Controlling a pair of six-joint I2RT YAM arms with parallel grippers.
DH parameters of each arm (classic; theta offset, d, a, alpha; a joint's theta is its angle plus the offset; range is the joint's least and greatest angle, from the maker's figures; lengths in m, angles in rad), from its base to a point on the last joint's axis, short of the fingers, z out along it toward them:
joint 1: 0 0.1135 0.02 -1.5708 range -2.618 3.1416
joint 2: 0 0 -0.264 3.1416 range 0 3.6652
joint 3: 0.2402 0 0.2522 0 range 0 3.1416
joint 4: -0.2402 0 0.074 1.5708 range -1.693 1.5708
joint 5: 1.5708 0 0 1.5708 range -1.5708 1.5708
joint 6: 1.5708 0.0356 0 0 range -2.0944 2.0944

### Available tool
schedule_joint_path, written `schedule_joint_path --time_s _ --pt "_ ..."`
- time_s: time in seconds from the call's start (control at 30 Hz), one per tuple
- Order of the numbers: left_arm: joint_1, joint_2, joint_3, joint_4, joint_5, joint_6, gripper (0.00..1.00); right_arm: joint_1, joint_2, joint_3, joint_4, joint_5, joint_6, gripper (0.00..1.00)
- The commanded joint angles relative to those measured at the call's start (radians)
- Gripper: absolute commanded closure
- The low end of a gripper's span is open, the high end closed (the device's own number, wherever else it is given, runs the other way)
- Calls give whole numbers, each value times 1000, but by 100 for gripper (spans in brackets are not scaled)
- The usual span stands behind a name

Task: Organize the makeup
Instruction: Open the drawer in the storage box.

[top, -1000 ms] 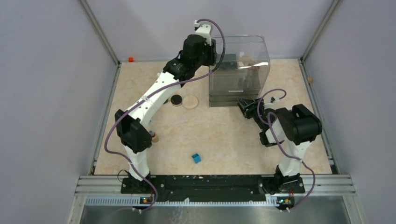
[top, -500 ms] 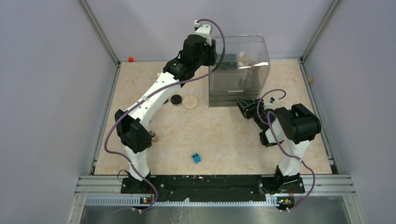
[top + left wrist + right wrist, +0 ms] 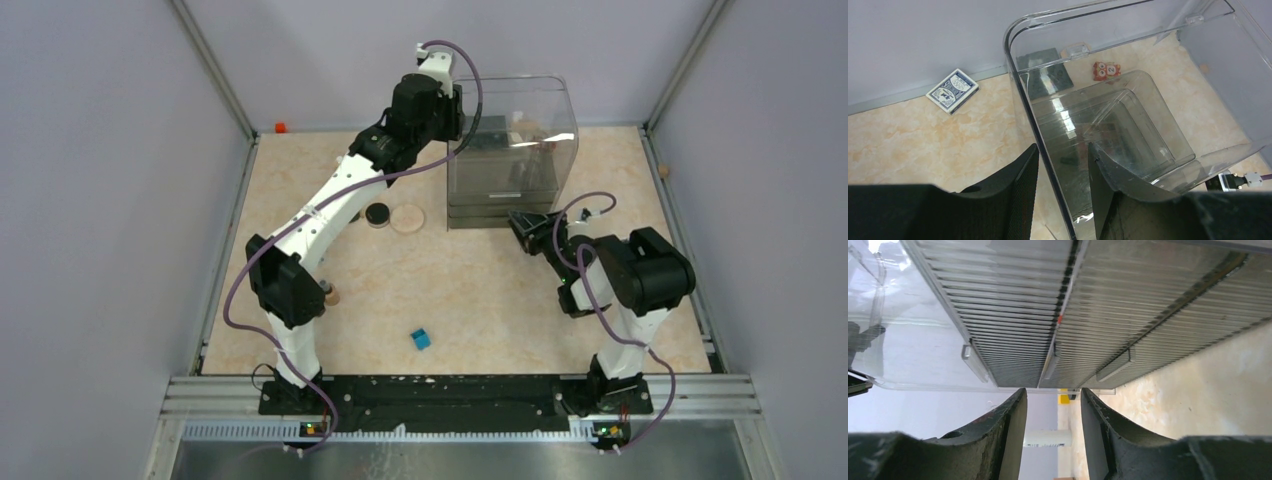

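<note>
The middle of the table (image 3: 470, 290) lies open between the arms, with only a small blue cube (image 3: 421, 339) near the front. The clear organizer (image 3: 510, 150) blocks the back, just right of centre. The left gripper (image 3: 1063, 152) straddles its left wall, fingers apart, and the right gripper (image 3: 1052, 395), also spread, sits close against its drawer fronts. A black compact (image 3: 377, 213) and beige disc (image 3: 407, 217) crowd the table just left of it.

Clear drawer organizer (image 3: 520, 165) sits at the back of the tabletop (image 3: 470, 300). Left gripper (image 3: 464, 108) is up at its top left edge, and the right gripper (image 3: 521, 223) is just in front of the drawers. Black round compact (image 3: 377, 214) is right beside the beige round disc (image 3: 407, 218). Blue cube (image 3: 421, 340) sits alone near the front.
</note>
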Motion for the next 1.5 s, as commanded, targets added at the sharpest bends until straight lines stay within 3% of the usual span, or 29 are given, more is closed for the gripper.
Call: schedule_joint_path --time_s 0.0,0.43,0.57,0.77,1.47 --pt "-7 -20 -24 -74 17 24 54 -3 -46 15 206 2 -17 56" --pt "-6 -23 -27 -72 8 28 54 -4 49 120 184 17 33 60" --pt "-6 -22 -27 -72 10 28 54 -3 56 138 171 16 29 70" --pt "-6 -20 -30 -71 8 27 54 -5 71 126 200 19 22 100" --pt "-6 -3 -9 -82 2 9 55 -3 -152 -219 206 15 -28 100"
